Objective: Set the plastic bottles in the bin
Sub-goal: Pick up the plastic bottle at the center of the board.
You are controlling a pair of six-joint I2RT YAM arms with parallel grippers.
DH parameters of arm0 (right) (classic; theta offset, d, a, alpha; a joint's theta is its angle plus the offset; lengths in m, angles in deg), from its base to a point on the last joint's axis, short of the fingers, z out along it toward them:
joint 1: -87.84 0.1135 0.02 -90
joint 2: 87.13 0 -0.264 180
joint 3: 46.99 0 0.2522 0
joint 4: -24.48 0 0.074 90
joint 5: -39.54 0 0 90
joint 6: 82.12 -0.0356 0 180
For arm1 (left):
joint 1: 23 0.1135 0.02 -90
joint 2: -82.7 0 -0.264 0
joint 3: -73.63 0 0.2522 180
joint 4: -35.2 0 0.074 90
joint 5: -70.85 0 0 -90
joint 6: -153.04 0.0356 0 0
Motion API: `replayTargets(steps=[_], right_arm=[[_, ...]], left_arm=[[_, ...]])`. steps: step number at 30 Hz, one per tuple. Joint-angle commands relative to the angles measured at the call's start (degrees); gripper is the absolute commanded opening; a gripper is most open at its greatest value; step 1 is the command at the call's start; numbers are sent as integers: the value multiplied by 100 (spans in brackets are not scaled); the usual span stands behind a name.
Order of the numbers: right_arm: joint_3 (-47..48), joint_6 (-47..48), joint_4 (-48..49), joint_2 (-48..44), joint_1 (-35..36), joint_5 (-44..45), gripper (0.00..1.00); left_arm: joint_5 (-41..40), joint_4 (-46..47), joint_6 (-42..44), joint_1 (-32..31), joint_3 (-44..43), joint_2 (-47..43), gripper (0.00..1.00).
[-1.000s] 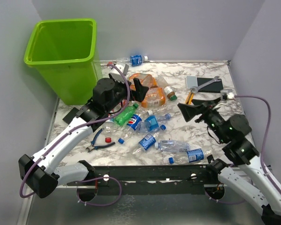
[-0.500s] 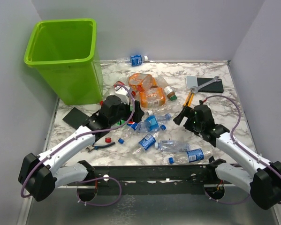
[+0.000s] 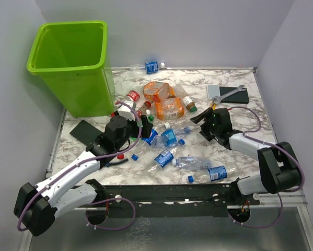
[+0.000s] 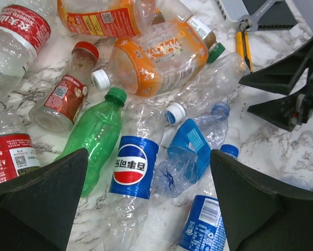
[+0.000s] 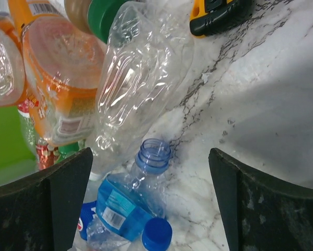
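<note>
Nearby, a wrench [image 3: 234, 91] crosses a black pad [image 3: 240, 98] beside the bottles [image 3: 169, 109].

Tabletop [image 3: 198, 78] is white marble-look with grey veins, boxed in by plain pale grey walls [image 3: 198, 31] at the back and both sides. Dark metal rail [image 3: 166, 192] runs along the near edge. Lighting's soft and even.

Roughly fourteen bottles [image 3: 169, 109] (some overlapping), one bin [image 3: 88, 89], two black pads [image 3: 83, 129].
</note>
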Motion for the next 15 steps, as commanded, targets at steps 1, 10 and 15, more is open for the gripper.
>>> replayTargets(steps=[1,10,15], right_arm=[[179,-616,427,441,-71,62,94],[581,186,-316,271,-65,731,96],[962,730,-796,399,-152,449,100]], left_arm=[[-172,266,-73,3,110,-243,99],[-226,267,-43,3,159,-384,99],[-89,334,-92,2,107,-259,99]])
